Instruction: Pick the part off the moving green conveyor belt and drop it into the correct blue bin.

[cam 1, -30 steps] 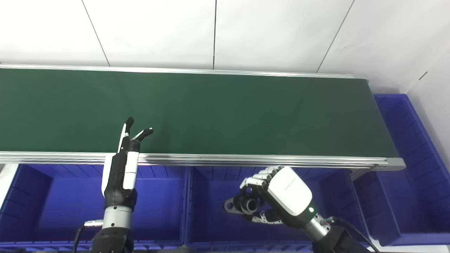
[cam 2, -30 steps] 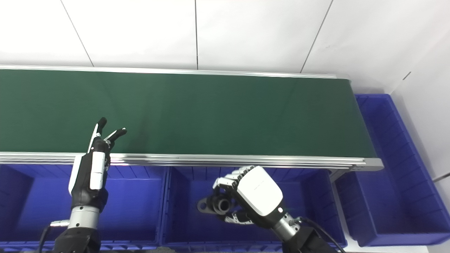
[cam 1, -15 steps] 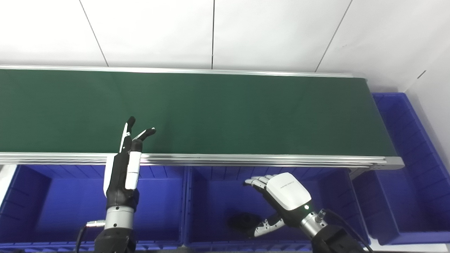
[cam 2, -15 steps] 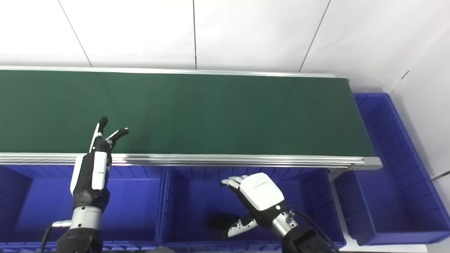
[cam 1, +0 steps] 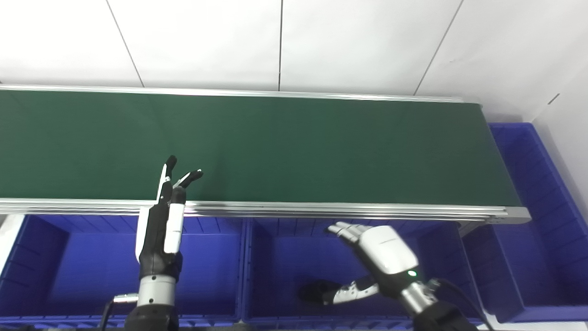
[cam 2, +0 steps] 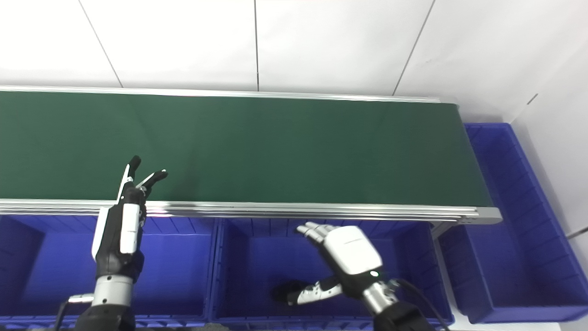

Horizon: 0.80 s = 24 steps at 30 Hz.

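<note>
Across the frame's middle your conveyor belt [cam 1: 285, 147] lies bare; its near rail [cam 1: 321, 210] runs along the upper edge of the lower-centre bin [cam 1: 285, 248].

The left robot hand [cam 1: 161, 230] stands upright on a near-vertical forearm that rises from the bottom edge at the picture's left, its black-tipped fingers [cam 1: 169, 163] pointing up and parted from the thumb, with nothing between them. The right robot hand [cam 1: 383, 255] comes in from the lower right on an arm angled up and to the left, its white back turned upward and a small green light showing near the wrist. Its fingers [cam 2: 312, 231] stretch out flat and spread toward the upper left, while the thumb reaches out low to the left, so this robot hand is splayed wide and empty.
</note>
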Motion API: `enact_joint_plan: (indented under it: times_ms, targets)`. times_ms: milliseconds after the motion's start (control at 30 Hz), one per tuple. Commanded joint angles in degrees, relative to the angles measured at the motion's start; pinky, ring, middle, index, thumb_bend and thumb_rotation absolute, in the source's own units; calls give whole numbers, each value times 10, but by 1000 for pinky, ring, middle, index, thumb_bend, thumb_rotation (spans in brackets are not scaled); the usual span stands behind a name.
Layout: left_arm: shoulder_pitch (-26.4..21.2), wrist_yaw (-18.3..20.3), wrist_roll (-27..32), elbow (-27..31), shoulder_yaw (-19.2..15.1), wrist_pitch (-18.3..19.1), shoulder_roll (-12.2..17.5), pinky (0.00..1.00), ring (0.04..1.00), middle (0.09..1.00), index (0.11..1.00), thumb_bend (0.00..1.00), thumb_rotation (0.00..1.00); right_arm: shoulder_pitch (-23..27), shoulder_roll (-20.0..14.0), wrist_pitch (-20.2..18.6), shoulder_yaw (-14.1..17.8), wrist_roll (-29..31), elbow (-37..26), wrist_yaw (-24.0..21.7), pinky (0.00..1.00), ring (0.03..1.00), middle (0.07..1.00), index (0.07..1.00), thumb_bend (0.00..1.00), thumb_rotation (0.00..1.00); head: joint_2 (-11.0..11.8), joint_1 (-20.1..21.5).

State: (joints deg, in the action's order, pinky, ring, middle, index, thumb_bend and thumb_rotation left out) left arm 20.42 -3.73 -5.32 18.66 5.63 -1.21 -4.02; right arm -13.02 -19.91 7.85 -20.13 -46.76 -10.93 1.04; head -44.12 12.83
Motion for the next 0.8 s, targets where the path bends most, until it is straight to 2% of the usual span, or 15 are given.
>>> enact_joint_plan:
  times_ms: [0, 33, 100, 200, 267, 333, 400, 467, 567, 767]
  targets:
    - [5, 8, -12, 4, 12, -52, 6, 979, 940, 916, 992, 595, 1000, -21, 14, 17, 15, 83, -72, -3, 630, 760, 816, 809, 770, 759, 13, -6]
    - [9, 8, -16, 2, 15, -60, 8, 969, 947, 937, 992, 624, 1000, -34, 20, 8, 22, 121, -97, -11, 642, 765, 819, 814, 732, 771, 18, -8]
    - [16, 9, -23, -2, 22, -85, 15, 948, 959, 968, 996, 644, 1000, -70, 50, 5, 42, 203, -143, 5, 639, 766, 828, 811, 697, 794, 24, -11]
    - [25, 9, -33, -7, 28, -115, 24, 971, 989, 997, 1000, 659, 1000, -123, 122, 11, 73, 309, -173, 45, 680, 803, 859, 815, 687, 837, 38, -18]
    - [32, 10, -39, -10, 29, -131, 30, 994, 998, 1000, 1000, 709, 1000, -142, 160, 50, 85, 344, -161, 66, 717, 822, 871, 836, 653, 860, 46, -22]
    - [40, 9, -43, -13, 30, -146, 33, 1000, 1000, 1000, 1000, 816, 1000, -149, 191, 100, 96, 366, -125, 85, 771, 850, 899, 872, 648, 886, 51, -25]
    - [46, 6, -39, -17, 29, -163, 32, 1000, 1000, 1000, 1000, 838, 1000, -151, 212, 123, 107, 385, -96, 91, 782, 853, 903, 878, 643, 891, 56, -27]
    - [53, 5, -25, -24, 27, -182, 29, 1000, 1000, 1000, 1000, 822, 1000, -149, 222, 121, 116, 413, -76, 87, 858, 889, 935, 920, 618, 961, 59, -31]
    - [60, 8, -1, -31, 25, -189, 24, 1000, 1000, 1000, 1000, 756, 1000, -143, 228, 117, 126, 436, -58, 79, 919, 917, 966, 951, 683, 963, 61, -34]
    - [74, 7, -3, -29, 24, -176, 17, 1000, 1000, 1000, 1000, 712, 1000, -139, 229, 122, 130, 417, -38, 75, 912, 919, 961, 946, 690, 963, 68, -41]
